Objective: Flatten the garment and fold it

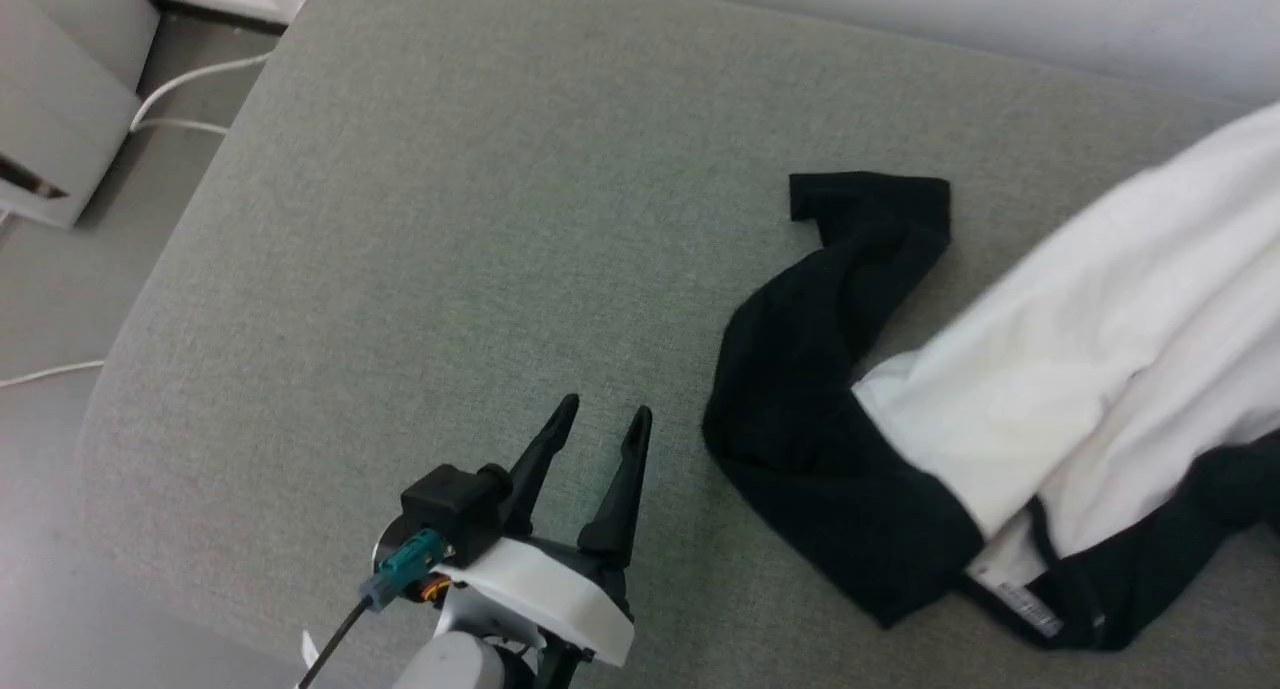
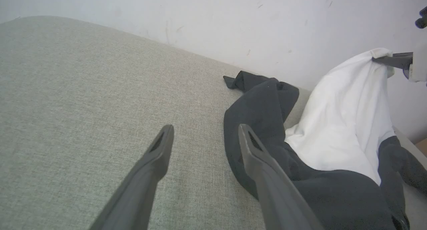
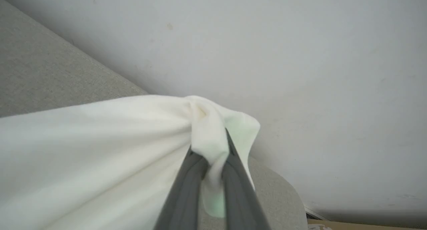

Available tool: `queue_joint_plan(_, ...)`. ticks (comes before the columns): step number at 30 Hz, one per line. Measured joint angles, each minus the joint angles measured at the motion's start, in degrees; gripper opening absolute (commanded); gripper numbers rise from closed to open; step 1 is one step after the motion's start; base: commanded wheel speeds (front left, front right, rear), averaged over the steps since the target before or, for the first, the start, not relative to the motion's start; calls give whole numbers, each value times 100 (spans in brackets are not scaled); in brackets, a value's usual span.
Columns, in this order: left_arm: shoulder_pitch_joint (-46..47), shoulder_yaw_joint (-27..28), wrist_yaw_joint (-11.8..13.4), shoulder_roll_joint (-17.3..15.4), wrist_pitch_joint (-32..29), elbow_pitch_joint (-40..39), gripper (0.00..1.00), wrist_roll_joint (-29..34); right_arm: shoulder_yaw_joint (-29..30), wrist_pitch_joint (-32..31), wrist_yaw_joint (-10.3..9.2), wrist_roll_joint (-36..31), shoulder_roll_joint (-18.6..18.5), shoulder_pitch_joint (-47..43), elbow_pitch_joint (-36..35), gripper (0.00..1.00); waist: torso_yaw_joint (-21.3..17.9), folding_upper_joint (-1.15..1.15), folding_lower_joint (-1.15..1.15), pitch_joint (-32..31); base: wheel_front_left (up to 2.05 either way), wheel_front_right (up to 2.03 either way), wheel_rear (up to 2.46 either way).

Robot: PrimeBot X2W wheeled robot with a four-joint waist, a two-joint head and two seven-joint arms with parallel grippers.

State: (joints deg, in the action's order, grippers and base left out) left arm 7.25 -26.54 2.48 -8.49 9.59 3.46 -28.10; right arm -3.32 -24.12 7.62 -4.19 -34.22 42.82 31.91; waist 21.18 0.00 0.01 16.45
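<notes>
The garment (image 1: 1080, 369) lies bunched on the right of the grey cushion, white body rising toward the upper right, one black sleeve (image 1: 830, 309) trailing left over the fabric, black-trimmed collar at the lower right. My right gripper (image 3: 210, 150) is shut on a pinch of the white cloth (image 3: 206, 130) and holds it up off the cushion; in the left wrist view that same gripper (image 2: 383, 60) grips the raised white corner. My left gripper (image 1: 605, 424) stands open above bare cushion, just left of the black sleeve (image 2: 263, 103), with nothing between its fingers.
The grey cushion (image 1: 450, 219) spreads wide to the left and back. A pale wall (image 2: 233, 19) runs behind it. On the floor at the far left are white cables (image 1: 180, 99) and a grey box (image 1: 60, 99).
</notes>
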Motion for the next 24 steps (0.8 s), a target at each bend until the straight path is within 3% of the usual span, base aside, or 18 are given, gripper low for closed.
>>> queue_joint_plan(4, 137, -62, -42, 101, 63, 113, 100, 0, -41, 702, 0, -401, 58, 574, 430, 0, 110, 0, 0, 202, 0, 0, 0)
queue_joint_plan(5, 165, -81, -45, 120, 80, 143, 100, 0, -66, 784, 0, -435, 114, 654, 612, 9, 133, 0, 0, 250, 0, 0, 0)
queue_joint_plan(6, 191, -97, -49, 133, 103, 175, 100, 0, -113, 866, 0, -494, 168, 694, 783, 100, 150, 0, 0, 295, 0, 0, 0)
queue_joint_plan(14, 392, -122, -92, 199, 189, 443, 100, -2, -232, 1625, 0, -581, 687, 742, 1811, 100, 100, 0, -1, 397, 0, 0, 0)
queue_joint_plan(24, 371, 155, -30, -156, 207, 459, 100, -13, -124, 3089, -1, 254, 1430, 558, 1750, 100, -389, 0, -2, -63, 0, 0, 0)
